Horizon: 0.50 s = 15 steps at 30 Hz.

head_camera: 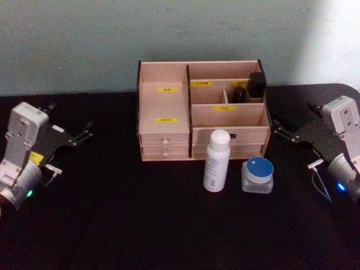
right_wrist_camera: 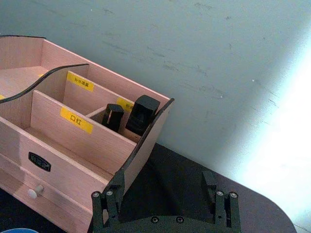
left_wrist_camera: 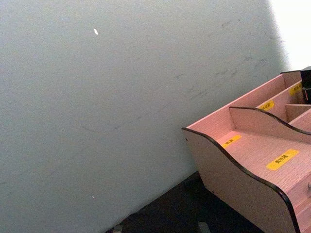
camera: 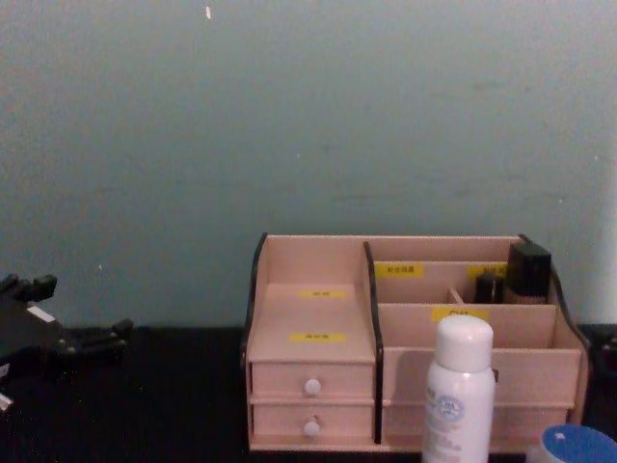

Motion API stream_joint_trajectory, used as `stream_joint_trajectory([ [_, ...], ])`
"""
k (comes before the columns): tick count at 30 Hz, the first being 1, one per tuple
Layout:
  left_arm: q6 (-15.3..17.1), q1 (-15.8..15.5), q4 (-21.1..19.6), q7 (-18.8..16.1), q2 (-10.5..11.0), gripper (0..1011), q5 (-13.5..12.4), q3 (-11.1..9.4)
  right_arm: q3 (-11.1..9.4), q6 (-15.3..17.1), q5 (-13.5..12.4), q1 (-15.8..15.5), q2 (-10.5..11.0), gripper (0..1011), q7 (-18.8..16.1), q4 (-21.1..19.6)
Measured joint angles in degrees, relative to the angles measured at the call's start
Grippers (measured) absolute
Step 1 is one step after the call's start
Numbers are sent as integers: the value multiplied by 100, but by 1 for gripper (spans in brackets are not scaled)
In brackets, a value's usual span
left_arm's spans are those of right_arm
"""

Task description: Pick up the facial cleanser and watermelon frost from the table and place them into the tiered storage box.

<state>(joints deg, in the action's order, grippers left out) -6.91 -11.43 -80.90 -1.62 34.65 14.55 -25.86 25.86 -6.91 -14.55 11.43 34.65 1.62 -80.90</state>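
The facial cleanser (head_camera: pixel 216 160), a tall white bottle with a pale-blue emblem, stands upright on the black table just in front of the tiered storage box (head_camera: pixel 163 73). Right beside it sits the watermelon frost (head_camera: pixel 257 175), a squat clear jar with a blue lid. The chest view has the facial cleanser (camera: pixel 458 395) and the watermelon frost (camera: pixel 576 446) before the tiered storage box (camera: pixel 308 376). My left gripper (head_camera: pixel 87 130) hovers open at the table's left, far from both. My right gripper (head_camera: pixel 277 129) is open beside the box's right wall, its fingers (right_wrist_camera: pixel 104 201) spread wide with nothing between them.
Two small dark bottles (head_camera: pixel 256 84) stand in the box's rear right compartment, also seen as dark bottles (right_wrist_camera: pixel 143 114). A pale wall rises right behind the box. Black tabletop (head_camera: pixel 112 214) stretches in front and to both sides.
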Motion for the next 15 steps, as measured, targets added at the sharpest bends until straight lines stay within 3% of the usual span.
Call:
stream_joint_trajectory([
  [15,0,0,0,0,0,1001,0,0,0,0,0,0,0,1003,0,0],
])
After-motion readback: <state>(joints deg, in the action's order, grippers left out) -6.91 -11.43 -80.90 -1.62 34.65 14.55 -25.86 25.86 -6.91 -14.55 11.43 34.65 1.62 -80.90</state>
